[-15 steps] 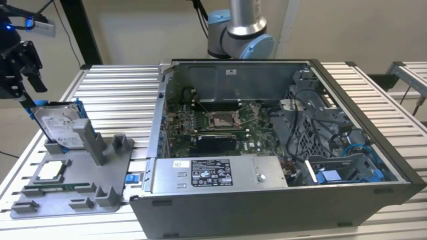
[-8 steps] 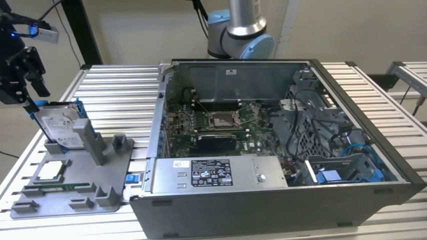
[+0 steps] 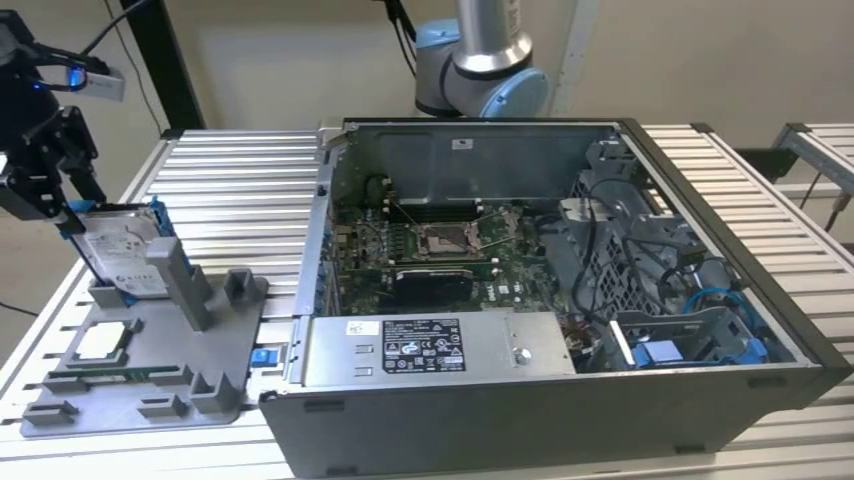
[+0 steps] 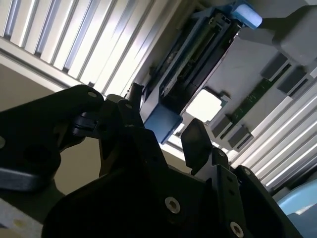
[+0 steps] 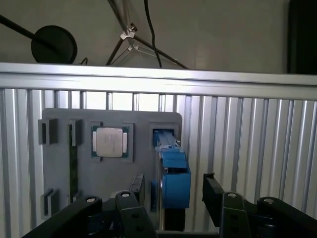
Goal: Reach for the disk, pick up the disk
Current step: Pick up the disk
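The black end effector point(image 5: 173, 182) is spread, its fingers point(image 5: 213, 193) flanking but not clamping the silver-grey, blue-railed rectangular disk point(image 3: 118, 250). The disk stands on edge in a grey plastic holder point(image 3: 200, 340) on the ribbed aluminium bench point(image 3: 227, 170). The reach is judged essentially complete; pickup outstanding.

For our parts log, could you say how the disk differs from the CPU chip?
The disk stands on edge in its slot; the CPU chip lies flat in a recess. The disk is larger and rectangular, the chip small and square. The disk has blue rails, the chip none. Both sit in the grey holder.
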You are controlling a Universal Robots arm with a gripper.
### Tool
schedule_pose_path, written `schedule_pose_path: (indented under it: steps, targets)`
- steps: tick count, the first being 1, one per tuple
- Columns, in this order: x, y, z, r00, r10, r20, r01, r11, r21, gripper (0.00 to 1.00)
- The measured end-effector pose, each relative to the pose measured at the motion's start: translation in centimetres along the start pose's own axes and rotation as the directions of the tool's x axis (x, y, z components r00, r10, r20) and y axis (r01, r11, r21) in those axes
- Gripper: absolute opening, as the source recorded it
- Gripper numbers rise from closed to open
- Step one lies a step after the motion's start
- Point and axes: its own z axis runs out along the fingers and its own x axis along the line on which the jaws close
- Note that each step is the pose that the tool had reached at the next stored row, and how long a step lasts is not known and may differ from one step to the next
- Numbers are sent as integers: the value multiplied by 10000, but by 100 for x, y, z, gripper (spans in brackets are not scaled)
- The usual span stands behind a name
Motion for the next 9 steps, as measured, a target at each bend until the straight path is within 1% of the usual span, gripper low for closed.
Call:
schedule_pose_path:
  steps: [9]
  targets:
    - [5,-5,162,10000,0,-1,1,10000,14,100]
